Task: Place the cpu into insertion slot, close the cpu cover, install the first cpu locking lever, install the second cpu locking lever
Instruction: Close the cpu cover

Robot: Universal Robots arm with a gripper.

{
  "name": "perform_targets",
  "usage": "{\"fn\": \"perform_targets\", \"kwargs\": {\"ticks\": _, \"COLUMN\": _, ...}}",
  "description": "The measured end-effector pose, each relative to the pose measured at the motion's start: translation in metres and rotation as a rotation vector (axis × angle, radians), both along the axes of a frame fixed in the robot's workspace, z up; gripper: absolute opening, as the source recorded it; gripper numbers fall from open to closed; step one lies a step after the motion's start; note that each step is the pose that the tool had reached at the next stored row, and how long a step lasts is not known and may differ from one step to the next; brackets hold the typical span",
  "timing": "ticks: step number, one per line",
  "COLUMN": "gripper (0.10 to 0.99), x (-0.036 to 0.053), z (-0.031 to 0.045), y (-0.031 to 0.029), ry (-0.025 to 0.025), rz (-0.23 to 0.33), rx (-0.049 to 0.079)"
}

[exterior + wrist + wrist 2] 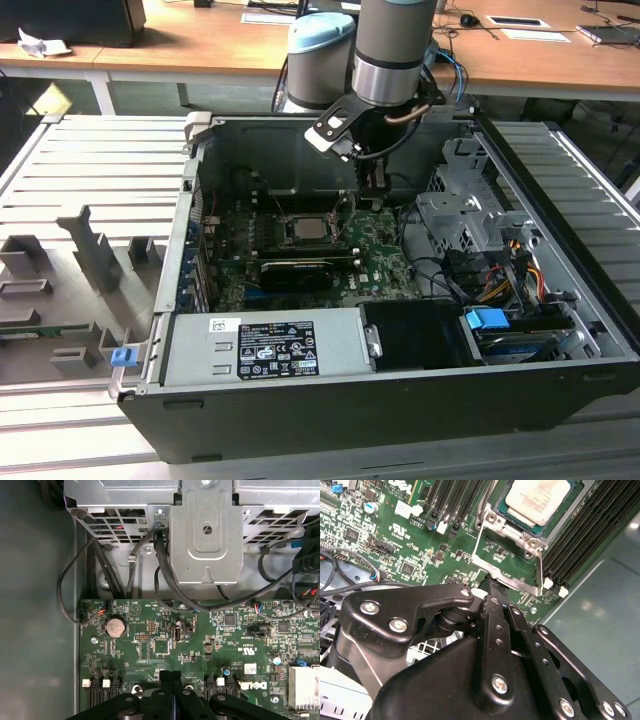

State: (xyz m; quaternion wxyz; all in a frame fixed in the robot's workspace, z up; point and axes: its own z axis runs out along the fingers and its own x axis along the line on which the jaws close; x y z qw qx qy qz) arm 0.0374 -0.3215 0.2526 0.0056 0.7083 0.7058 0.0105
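Observation:
The cpu (307, 229) (538, 499), a flat square chip with a dull silver top, lies in the insertion slot (496, 497) on the green motherboard. The cpu cover (512, 580), a thin silver frame with a square window, is swung open beside the slot, on the side toward my gripper. A thin locking lever rod (540, 570) runs along one edge of the cover and another (483, 505) beside the slot. My gripper (375, 195) (492, 587) (171, 674) hangs inside the case, shut with nothing visible between its black fingers, its tips close to the cover's free edge.
A metal drive cage (470, 215) (205, 530) with black cables (165, 575) stands on the exterior view's right. A long black card (295, 270) and the power supply (265, 345) lie nearer the front. Memory slots (455, 505) flank the socket. The case walls surround everything.

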Motion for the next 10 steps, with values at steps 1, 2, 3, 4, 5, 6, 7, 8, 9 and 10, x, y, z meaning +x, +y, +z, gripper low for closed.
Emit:
{"fn": "perform_targets", "kwargs": {"ticks": 1, "gripper": 0.106, "x": -0.0004, "z": 0.0000, "y": 0.0000, "ry": 0.0000, "rz": 0.000, "rx": 0.000}}
{"fn": "perform_targets", "kwargs": {"ticks": 2, "gripper": 0.106, "x": -0.0007, "z": 0.0000, "y": 0.0000, "ry": 0.0000, "rz": 0.000, "rx": 0.000}}
{"fn": "perform_targets", "kwargs": {"ticks": 3, "gripper": 0.106, "x": -0.0009, "z": 0.0000, "y": 0.0000, "ry": 0.0000, "rz": 0.000, "rx": 0.000}}
{"fn": "perform_targets", "kwargs": {"ticks": 4, "gripper": 0.106, "x": -0.0011, "z": 0.0000, "y": 0.0000, "ry": 0.0001, "rz": 0.000, "rx": 0.000}}
{"fn": "perform_targets", "kwargs": {"ticks": 5, "gripper": 0.106, "x": -0.0014, "z": 0.0000, "y": 0.0000, "ry": 0.0000, "rz": 0.000, "rx": 0.000}}
{"fn": "perform_targets", "kwargs": {"ticks": 6, "gripper": 0.106, "x": -0.0015, "z": 0.0000, "y": 0.0000, "ry": 0.0000, "rz": 0.000, "rx": 0.000}}
{"fn": "perform_targets", "kwargs": {"ticks": 7, "gripper": 0.106, "x": -0.0018, "z": 0.0000, "y": 0.0000, "ry": 0.0000, "rz": 0.000, "rx": 0.000}}
{"fn": "perform_targets", "kwargs": {"ticks": 8, "gripper": 0.106, "x": -0.0019, "z": 0.0000, "y": 0.0000, "ry": 0.0000, "rz": 0.000, "rx": 0.000}}
{"fn": "perform_targets", "kwargs": {"ticks": 9, "gripper": 0.106, "x": -0.0022, "z": 0.0000, "y": 0.0000, "ry": 0.0000, "rz": 0.000, "rx": 0.000}}
{"fn": "perform_targets", "kwargs": {"ticks": 10, "gripper": 0.106, "x": -0.0024, "z": 0.0000, "y": 0.0000, "ry": 0.0000, "rz": 0.000, "rx": 0.000}}
